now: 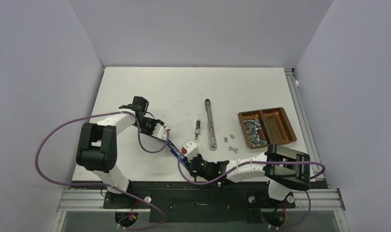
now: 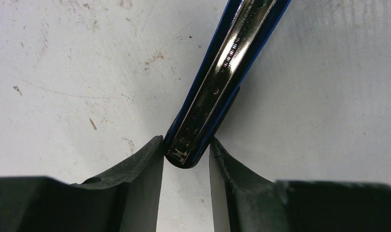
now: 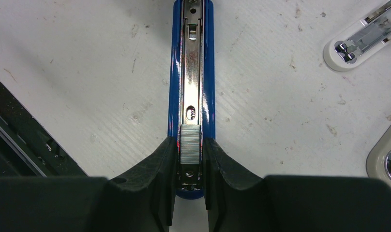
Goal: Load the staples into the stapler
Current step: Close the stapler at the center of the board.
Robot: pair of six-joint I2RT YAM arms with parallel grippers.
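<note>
The blue stapler (image 1: 176,152) lies open near the front of the table, its shiny metal channel facing up. My left gripper (image 1: 168,140) is shut on its far end, and the left wrist view shows that rounded end (image 2: 186,154) pinched between the fingertips of this gripper (image 2: 186,145). My right gripper (image 1: 183,159) is at the near end. In the right wrist view this gripper (image 3: 189,141) is shut on the stapler's body, and a silvery staple strip (image 3: 189,144) sits in the stapler's channel (image 3: 192,72). More staples (image 1: 252,131) lie in a brown tray.
The brown two-compartment tray (image 1: 242,116) stands at the right. A few loose staple strips (image 1: 231,140) lie left of it. A small white stapler (image 1: 197,129) and a long opened one (image 1: 211,124) lie mid-table; the small one (image 3: 358,41) is also in the right wrist view.
</note>
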